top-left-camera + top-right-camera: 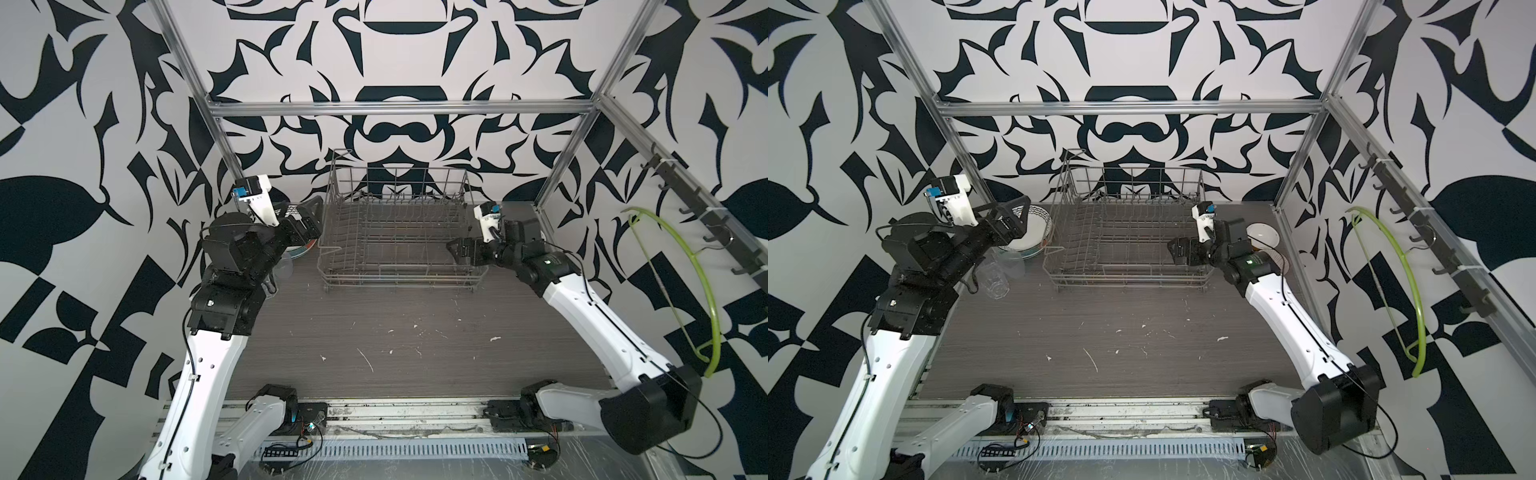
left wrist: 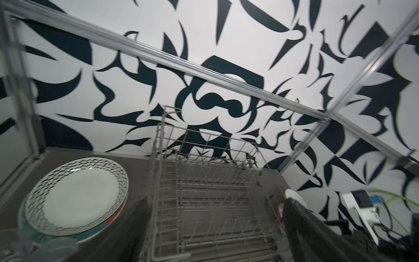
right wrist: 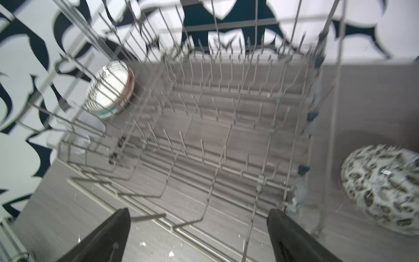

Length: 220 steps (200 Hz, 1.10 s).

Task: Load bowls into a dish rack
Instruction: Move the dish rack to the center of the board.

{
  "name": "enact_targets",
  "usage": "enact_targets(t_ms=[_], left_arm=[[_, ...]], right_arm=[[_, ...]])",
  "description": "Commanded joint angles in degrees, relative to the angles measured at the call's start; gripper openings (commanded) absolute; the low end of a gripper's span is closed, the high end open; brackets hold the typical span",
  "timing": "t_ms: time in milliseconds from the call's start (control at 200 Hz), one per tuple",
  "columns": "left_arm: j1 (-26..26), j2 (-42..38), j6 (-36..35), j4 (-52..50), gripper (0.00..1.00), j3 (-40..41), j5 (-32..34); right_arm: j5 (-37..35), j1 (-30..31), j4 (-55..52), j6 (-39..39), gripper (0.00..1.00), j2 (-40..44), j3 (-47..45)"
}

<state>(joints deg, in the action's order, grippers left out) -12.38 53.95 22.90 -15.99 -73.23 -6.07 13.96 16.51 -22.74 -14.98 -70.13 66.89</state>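
Your grey wood-grain tabletop (image 1: 374, 332) carries the wire dish rack (image 1: 395, 237) at its far middle, with its tines bare in both top views.

Just beside the rack's left wall sits a stack of plates (image 1: 1034, 237). The top one is white with a black zigzag rim, and a red-and-teal edge shows beneath it.

Your left claw (image 1: 1017, 222) hangs above that stack. In the left wrist view its fingers are spread wide and grip nothing.

Your right claw (image 3: 199, 238) is well above the table at the rack's right wall. Its jaws are fully apart and empty, with the rack floor visible between them.

Both visible bowls are outside the rack on its right. A white-inside bowl (image 1: 1262, 235) stands upright on the tabletop behind your right arm. The floral bowl (image 3: 383, 188) lies near the rack wall with its patterned outside facing the wrist camera.

Clear glasses (image 1: 996, 278) stand near your left arm, in front of the plates.
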Motion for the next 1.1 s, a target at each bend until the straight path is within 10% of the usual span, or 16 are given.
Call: enact_targets(t_ms=[0, 215, 510, 1095], left_arm=[[-0.05, -0.04, 3.31, 9.12, 0.99, 2.28, -8.73], [-0.02, 17.8, 5.11, -16.59, 0.99, -20.98, -4.49], [0.03, 35.57, -0.24, -27.3, 0.99, -32.48, 0.91], [0.43, 48.76, -2.5, -34.06, 0.65, -35.72, 9.51]], right_arm=[[-10.28, -0.44, 0.39, -8.78, 1.0, 3.35, 0.89], [-10.63, -0.52, -5.46, -5.41, 1.0, -1.15, 6.38], [-20.79, -1.29, -9.62, 2.57, 1.0, -6.45, 10.87], [-16.04, -7.9, -8.03, 1.91, 0.77, -18.62, 15.09]])
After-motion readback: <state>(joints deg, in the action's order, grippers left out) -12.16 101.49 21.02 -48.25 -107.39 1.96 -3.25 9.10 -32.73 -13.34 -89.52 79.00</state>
